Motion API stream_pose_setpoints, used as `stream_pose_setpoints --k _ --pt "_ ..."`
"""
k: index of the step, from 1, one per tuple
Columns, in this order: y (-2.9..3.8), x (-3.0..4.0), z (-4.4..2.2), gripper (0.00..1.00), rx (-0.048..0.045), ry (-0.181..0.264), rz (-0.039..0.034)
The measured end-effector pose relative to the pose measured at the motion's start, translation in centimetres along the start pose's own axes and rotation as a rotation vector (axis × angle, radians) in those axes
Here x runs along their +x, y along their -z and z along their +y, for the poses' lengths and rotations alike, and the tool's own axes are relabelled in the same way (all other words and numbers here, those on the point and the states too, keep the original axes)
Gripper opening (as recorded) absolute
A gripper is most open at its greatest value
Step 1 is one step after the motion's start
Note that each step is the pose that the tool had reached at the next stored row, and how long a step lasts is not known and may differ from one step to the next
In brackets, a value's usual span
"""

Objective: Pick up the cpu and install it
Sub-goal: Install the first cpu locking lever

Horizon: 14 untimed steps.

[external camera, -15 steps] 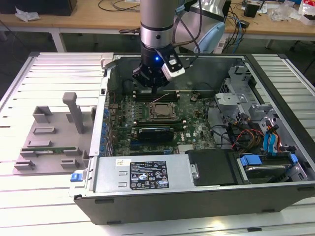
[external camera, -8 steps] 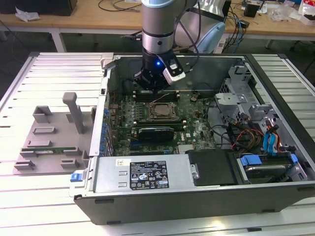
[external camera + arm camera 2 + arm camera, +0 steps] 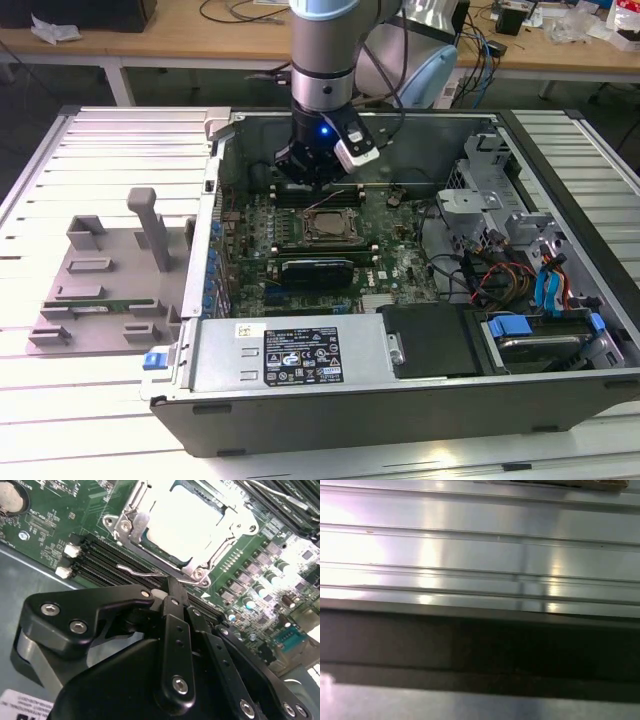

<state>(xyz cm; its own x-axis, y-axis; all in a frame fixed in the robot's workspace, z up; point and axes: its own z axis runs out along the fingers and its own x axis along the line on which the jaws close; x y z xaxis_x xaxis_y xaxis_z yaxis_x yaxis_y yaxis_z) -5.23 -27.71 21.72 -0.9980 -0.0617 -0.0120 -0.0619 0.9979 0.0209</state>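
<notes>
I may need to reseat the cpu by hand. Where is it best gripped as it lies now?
By two opposite thin edges, from straight above. The cpu lies flat in the socket frame, its broad shiny top facing up, so only the rim offers purchase. The gripper sits just beside the socket.

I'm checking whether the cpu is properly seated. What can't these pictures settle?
- Gripper fingertips: in the second wrist view its own body hides them.
- Cpu in the socket: glare washes out its top, the picture's edge cuts it.
- Exterior view: cpu too small to judge.
</notes>
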Motion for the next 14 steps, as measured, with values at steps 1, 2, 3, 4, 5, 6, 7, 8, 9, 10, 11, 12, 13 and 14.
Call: stream_pose_setpoints --k 1,2,3,4,5,6,7,8,9,10,11,12,13,14 --pt "-0.13 -0.26 -0.02 0.11 0.0001 0.000 0.0003" --pt "-0.26 -0.52 -0.04 0.11 0.0000 0.000 0.0007" --pt "-0.32 -0.63 -0.05 0.11 0.0000 0.000 0.0008" --pt "-0.39 -0.75 -0.06 0.11 0.0000 0.000 0.0009" --pt "-0.58 -1.04 -0.08 0.11 -0.0001 0.000 0.0011" --pt "-0.66 -1.16 -0.09 0.11 0.0000 0.000 0.0013" --pt "-0.73 -1.25 -0.09 0.11 0.0000 0.000 0.0013" --pt "-0.79 -1.38 -0.11 0.11 -0.0001 0.000 0.0013" --pt "-0.83 -1.48 -0.14 0.11 0.0000 0.000 0.0014" --pt "-0.86 -1.60 -0.17 0.11 0.0000 0.000 0.0015" --pt "-0.91 -1.80 -0.25 0.11 0.0001 0.000 0.0017" --pt "-0.95 -1.93 -0.31 0.11 -0.0001 0.000 0.0018" --pt "-0.99 -2.05 -0.37 0.11 -0.0002 0.000 0.0017" --pt "-1.06 -2.27 -0.52 0.11 -0.0002 0.000 0.0020"
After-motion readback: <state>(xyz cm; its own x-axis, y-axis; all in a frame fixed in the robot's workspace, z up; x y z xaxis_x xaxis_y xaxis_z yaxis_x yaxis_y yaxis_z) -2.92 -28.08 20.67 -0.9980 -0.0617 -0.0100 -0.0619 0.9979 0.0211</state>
